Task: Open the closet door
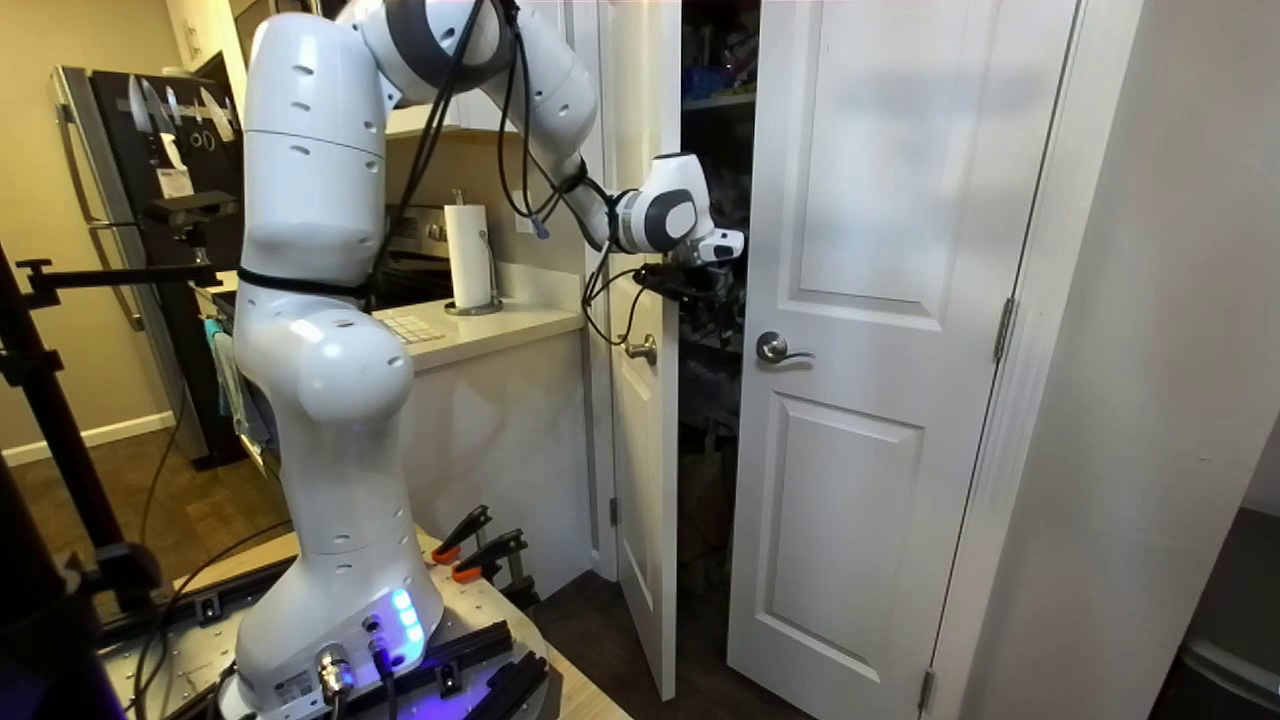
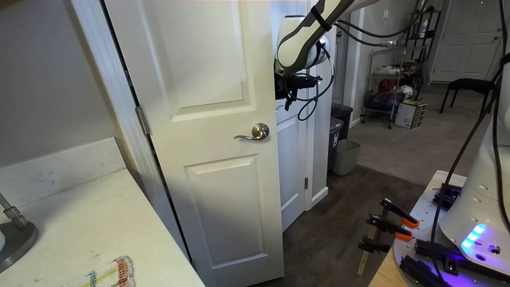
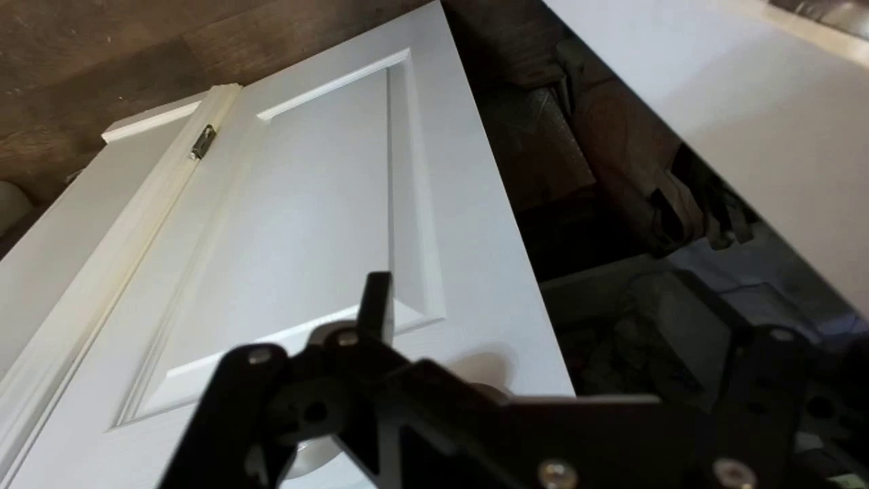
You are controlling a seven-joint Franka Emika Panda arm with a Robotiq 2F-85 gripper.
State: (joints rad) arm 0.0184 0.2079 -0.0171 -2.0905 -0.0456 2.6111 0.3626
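Note:
The closet door (image 1: 645, 470) is a tall white leaf with a silvery lever handle (image 1: 645, 348). It stands ajar, swung outward from its left hinges. It also shows in an exterior view (image 2: 223, 215), where it partly hides my gripper (image 2: 289, 99). My gripper (image 1: 712, 305) is at the dark closet opening, between the two leaves and above handle height. In the wrist view my gripper (image 3: 536, 295) has its black fingers wide apart with nothing between them. The white surface at upper right (image 3: 760, 115) looks like the closet door. I cannot tell whether the gripper touches it.
The matching right leaf (image 1: 860, 450) is shut, its lever handle (image 1: 775, 348) near the opening. It fills the left of the wrist view (image 3: 326, 197). A counter (image 1: 500, 330) stands left of the closet. Clamps (image 2: 388, 225) stick out from the robot's table edge.

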